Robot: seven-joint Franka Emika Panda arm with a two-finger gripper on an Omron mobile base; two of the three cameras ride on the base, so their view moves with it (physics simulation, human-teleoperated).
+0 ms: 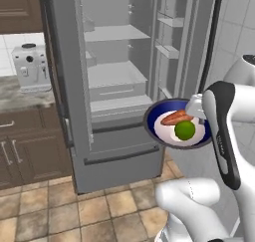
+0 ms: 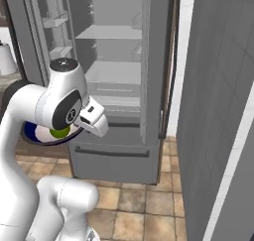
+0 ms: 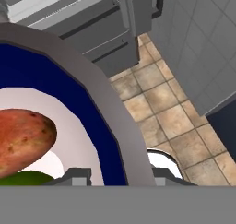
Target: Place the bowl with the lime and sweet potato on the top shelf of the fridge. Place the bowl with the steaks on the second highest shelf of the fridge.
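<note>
My gripper is shut on the rim of a bowl that is blue inside with a white centre and a grey rim. The bowl hangs in the air before the open fridge, level with its lower drawers. In the bowl lie the orange-red sweet potato and the green lime; the hand view also has the sweet potato and the lime. The top shelf is well above and left of the bowl. The steaks are out of view.
Both fridge doors stand open, the left door and the right door with racks. A coffee machine sits on the counter above brown cabinets. A tall grey panel stands close on the right. Below is tiled floor.
</note>
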